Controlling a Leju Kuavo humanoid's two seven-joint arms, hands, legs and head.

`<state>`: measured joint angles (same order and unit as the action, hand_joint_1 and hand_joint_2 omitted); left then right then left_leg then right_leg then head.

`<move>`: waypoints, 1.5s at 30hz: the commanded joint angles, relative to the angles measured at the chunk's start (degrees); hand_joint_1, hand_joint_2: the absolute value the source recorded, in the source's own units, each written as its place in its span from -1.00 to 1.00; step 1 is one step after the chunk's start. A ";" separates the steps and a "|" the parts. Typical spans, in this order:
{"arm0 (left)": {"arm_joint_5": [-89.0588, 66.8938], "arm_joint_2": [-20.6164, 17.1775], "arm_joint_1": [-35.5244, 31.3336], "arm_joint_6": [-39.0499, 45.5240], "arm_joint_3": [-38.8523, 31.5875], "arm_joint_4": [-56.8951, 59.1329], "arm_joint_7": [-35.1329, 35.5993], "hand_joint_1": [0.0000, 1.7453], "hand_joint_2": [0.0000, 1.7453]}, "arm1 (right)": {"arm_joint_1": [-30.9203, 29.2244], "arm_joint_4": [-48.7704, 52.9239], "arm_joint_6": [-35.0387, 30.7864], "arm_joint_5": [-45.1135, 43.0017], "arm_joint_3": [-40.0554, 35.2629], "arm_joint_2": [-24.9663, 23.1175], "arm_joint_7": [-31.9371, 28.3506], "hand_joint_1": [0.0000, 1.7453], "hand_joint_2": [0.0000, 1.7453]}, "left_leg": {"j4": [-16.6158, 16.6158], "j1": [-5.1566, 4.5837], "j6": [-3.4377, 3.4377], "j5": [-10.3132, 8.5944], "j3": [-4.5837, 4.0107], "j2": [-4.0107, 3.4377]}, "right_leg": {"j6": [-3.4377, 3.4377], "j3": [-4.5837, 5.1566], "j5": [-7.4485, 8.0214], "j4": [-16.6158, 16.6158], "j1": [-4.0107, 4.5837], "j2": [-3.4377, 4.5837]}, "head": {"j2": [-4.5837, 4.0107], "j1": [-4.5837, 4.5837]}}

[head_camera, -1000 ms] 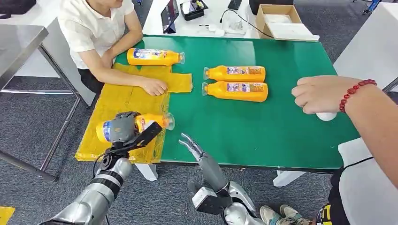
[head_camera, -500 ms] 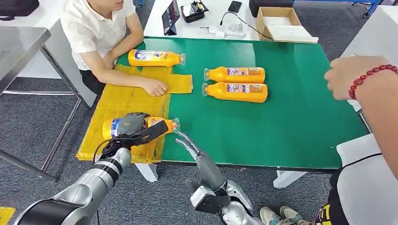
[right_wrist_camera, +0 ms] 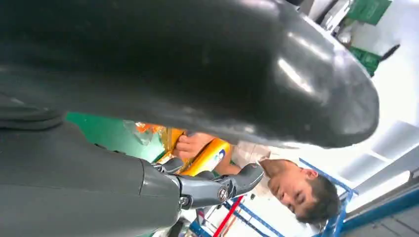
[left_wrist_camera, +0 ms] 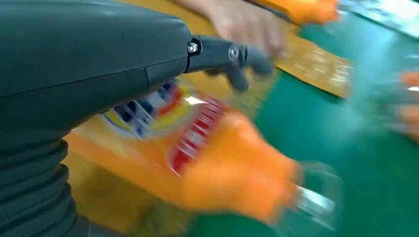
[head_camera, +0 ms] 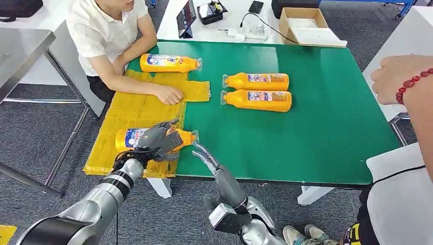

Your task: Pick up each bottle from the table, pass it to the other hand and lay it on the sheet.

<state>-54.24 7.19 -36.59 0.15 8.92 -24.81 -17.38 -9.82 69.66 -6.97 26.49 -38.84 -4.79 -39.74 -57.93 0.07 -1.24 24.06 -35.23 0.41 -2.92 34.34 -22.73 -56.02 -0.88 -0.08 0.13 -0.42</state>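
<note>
Four orange bottles: left hand (head_camera: 159,139) open above one bottle (head_camera: 134,137) on the yellow sheet (head_camera: 125,113), right hand (head_camera: 200,154) open-fingered

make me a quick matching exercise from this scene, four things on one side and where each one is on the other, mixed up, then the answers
Things
1. cardboard box
2. bottle under the left hand
3. pair of bottles
4. person's hand

Places
A. side by side on the bare green table
B. on the near end of the yellow sheet
C. resting on the yellow sheet, farther back
D. on the white table beyond the green one

Pairs: 1-D, 2-B, 3-A, 4-C
</note>
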 commanded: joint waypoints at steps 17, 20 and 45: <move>65.91 4.70 30.62 25.83 6.01 -59.49 -16.32 -1.00 1.00 | 4.91 2.17 -18.33 3.31 11.00 6.45 5.80 -1.00 1.00 | -0.07 0.03 0.04 0.27 -0.25 -0.08 | 0.08 0.28 -0.17 0.02 0.05 0.01 | 0.00 0.02; 68.93 2.91 33.38 23.07 6.33 -63.59 -14.06 -1.00 1.00 | 5.76 2.18 -20.05 6.86 14.86 8.76 6.53 -1.00 1.00 | 0.02 0.01 0.04 0.27 -0.18 -0.18 | 0.08 0.25 -0.14 0.11 0.04 0.11 | 0.00 -0.02; 62.34 -0.19 39.65 19.52 11.53 -64.52 -12.21 -1.00 1.00 | 6.54 -0.28 -22.66 16.37 21.96 12.60 10.52 -1.00 1.00 | 0.05 0.00 0.00 0.25 -0.23 -0.12 | 0.06 0.29 -0.12 0.12 0.04 0.05 | 0.00 0.00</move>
<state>8.07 9.25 3.78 19.47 19.13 -90.22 -29.79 -2.33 70.84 -29.70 42.82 -17.64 7.67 -29.42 -57.94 0.06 -1.30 24.22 -35.71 0.32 -2.96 34.85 -22.77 -55.95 -0.86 -0.06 0.13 -0.42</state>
